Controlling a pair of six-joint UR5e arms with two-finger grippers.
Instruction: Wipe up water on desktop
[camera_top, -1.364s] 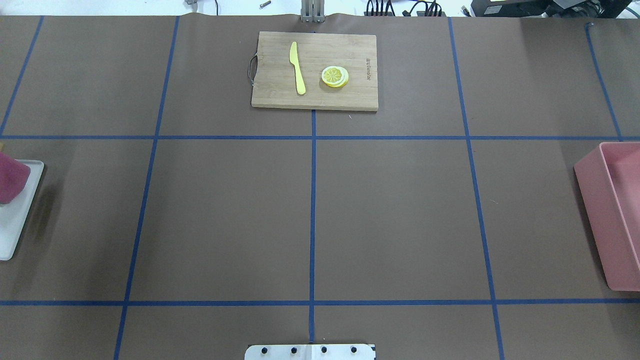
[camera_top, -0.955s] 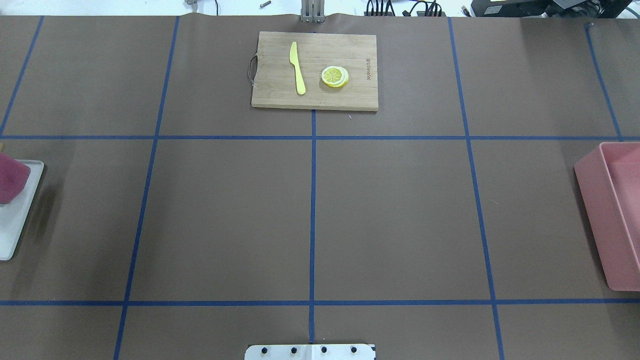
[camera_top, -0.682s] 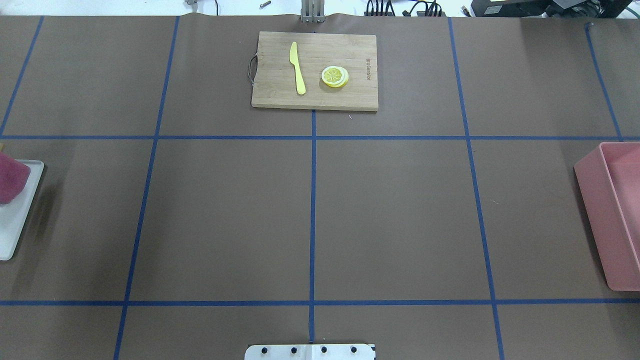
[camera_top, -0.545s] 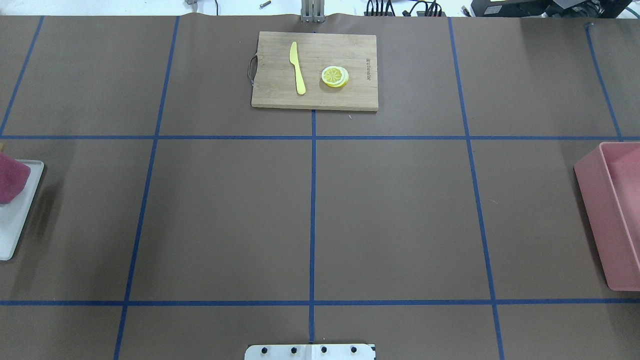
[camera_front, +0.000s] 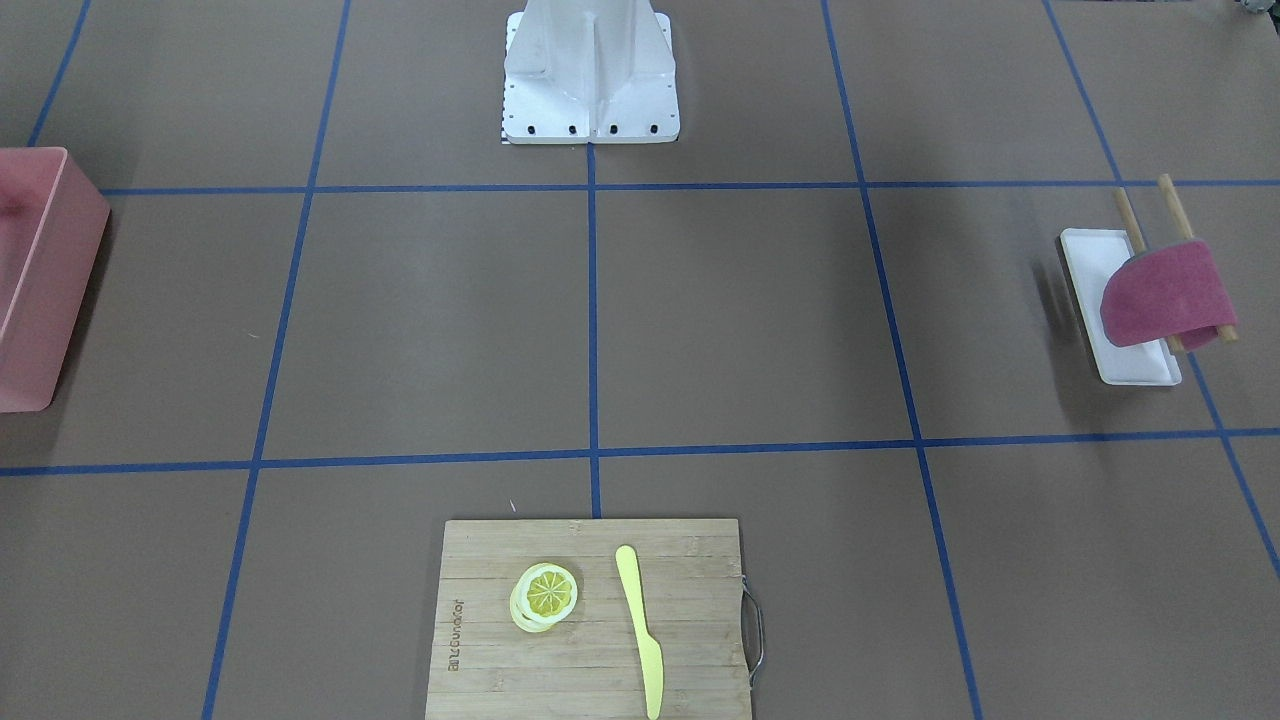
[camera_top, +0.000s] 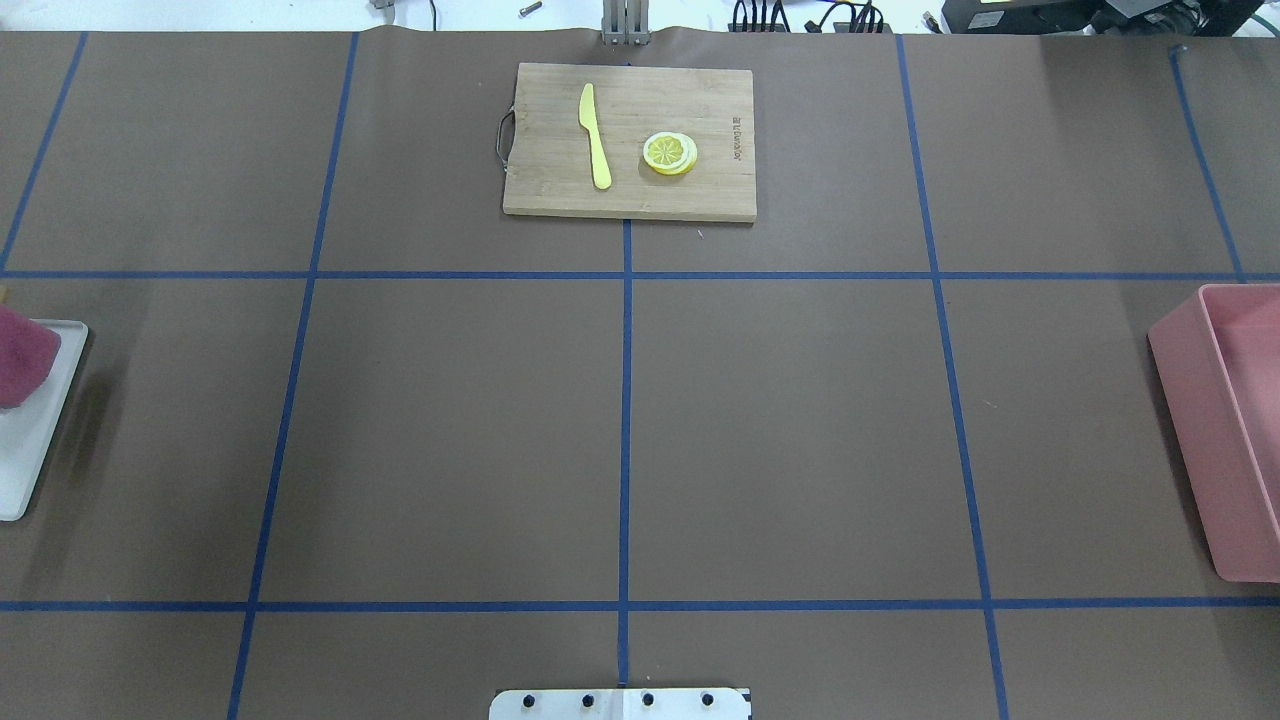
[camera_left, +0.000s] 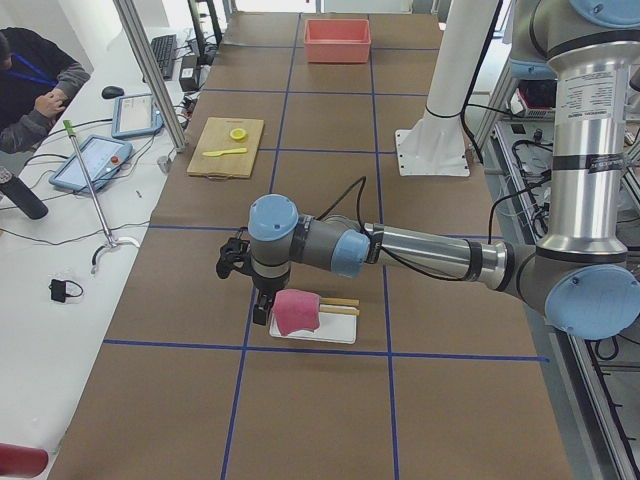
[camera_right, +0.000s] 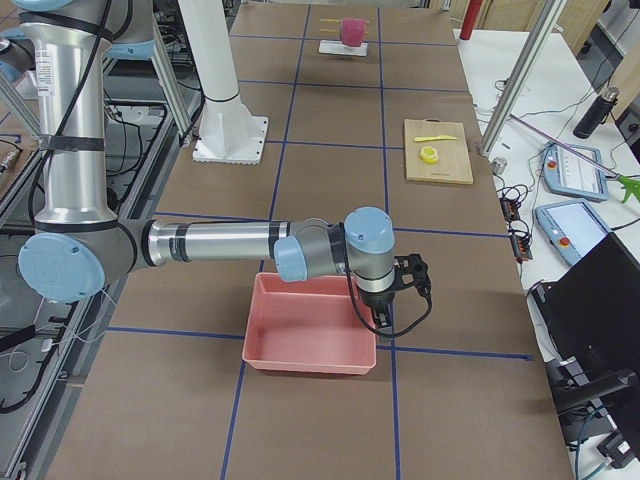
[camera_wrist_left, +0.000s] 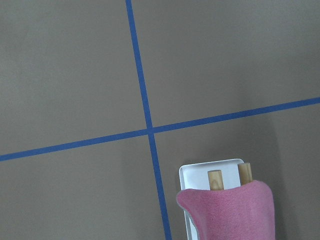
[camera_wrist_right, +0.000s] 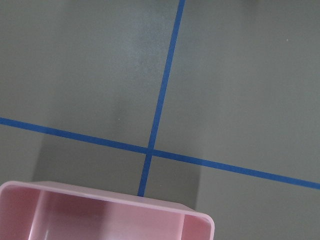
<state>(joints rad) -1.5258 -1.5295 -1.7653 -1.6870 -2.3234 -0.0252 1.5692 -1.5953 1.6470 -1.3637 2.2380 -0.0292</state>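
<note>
The brown desktop (camera_top: 800, 430) with blue tape lines shows no water patch in any view. A magenta cloth (camera_front: 1160, 295) hangs over two wooden rods above a white tray (camera_front: 1135, 370) at the robot's left end; it also shows in the left wrist view (camera_wrist_left: 230, 210) and at the overhead view's left edge (camera_top: 20, 355). My left gripper (camera_left: 262, 305) hangs right beside the cloth (camera_left: 296, 312); I cannot tell whether it is open. My right gripper (camera_right: 385, 318) hangs at the far rim of the pink bin (camera_right: 305, 320); I cannot tell its state either.
A bamboo cutting board (camera_top: 630, 140) with a yellow knife (camera_top: 595, 135) and lemon slices (camera_top: 670, 153) lies at the far middle. The pink bin (camera_top: 1235, 430) is at the right end. The robot's base plate (camera_top: 620, 703) is at the near edge.
The cloth's visible edge at the overhead view's left has not shifted, nor has the shadow beside the tray. Both my grippers have moved slightly.
</note>
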